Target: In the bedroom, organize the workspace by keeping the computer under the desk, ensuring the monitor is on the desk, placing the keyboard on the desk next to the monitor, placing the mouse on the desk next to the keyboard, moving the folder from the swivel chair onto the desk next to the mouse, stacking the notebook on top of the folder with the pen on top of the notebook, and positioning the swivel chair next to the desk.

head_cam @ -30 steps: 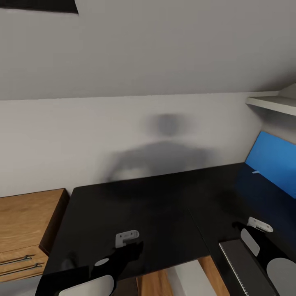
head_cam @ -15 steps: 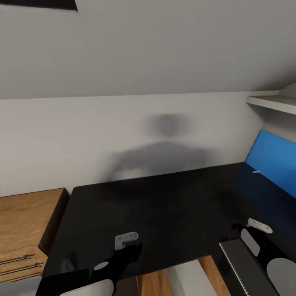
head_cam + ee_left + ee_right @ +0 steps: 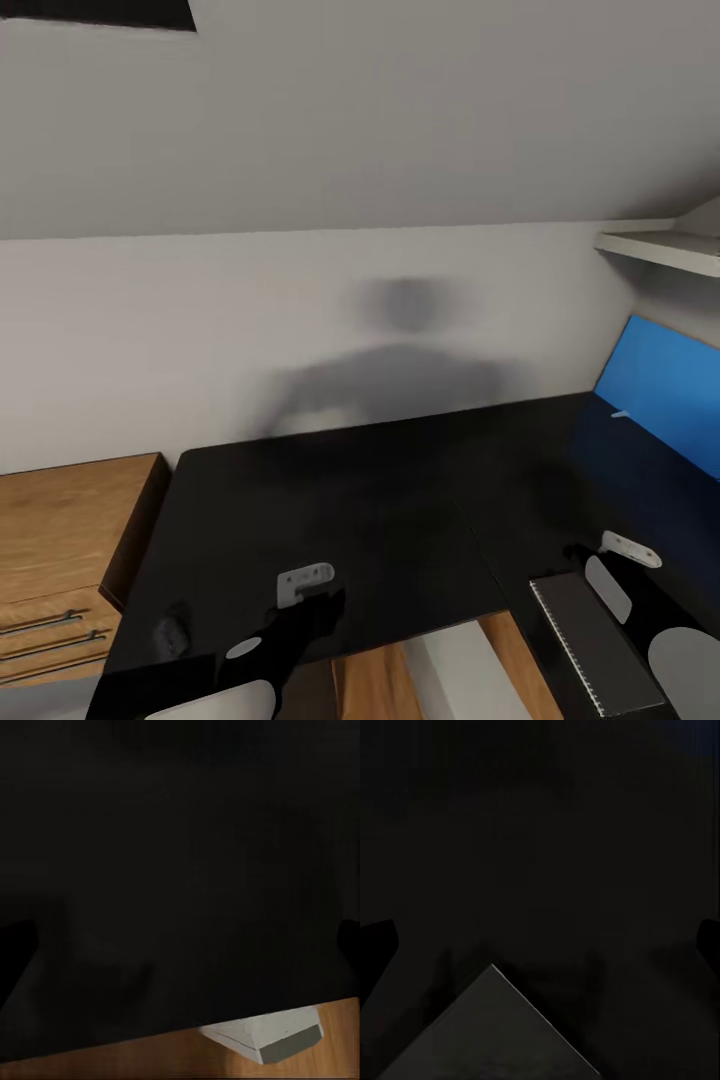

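The desk [image 3: 330, 500] has a glossy black L-shaped top and a blue back panel [image 3: 660, 390] at the right. A dark grey notebook [image 3: 590, 640] lies flat on its right wing, under my right arm; one corner of the notebook [image 3: 495, 1035] shows below my right gripper [image 3: 540, 945], which is open and empty. My left gripper [image 3: 320, 600] hovers open over the desk's front edge [image 3: 150, 1035]. The light grey computer [image 3: 450, 670] stands on the floor under that edge and shows as the computer [image 3: 270, 1039] in the left wrist view. A small dark rounded lump [image 3: 171, 633] sits near the desk's front left corner; I cannot tell whether it is the mouse.
A light-wood dresser [image 3: 60, 530] with bar handles stands against the desk's left side. A white wall shelf [image 3: 660, 248] hangs at the upper right, under the sloped ceiling. Light wood floor [image 3: 365, 685] shows beneath the desk's front edge.
The whole picture has shifted slightly, so the camera moved: the desk's front edge sits higher and more of the computer and notebook show. Both arms keep their pose.
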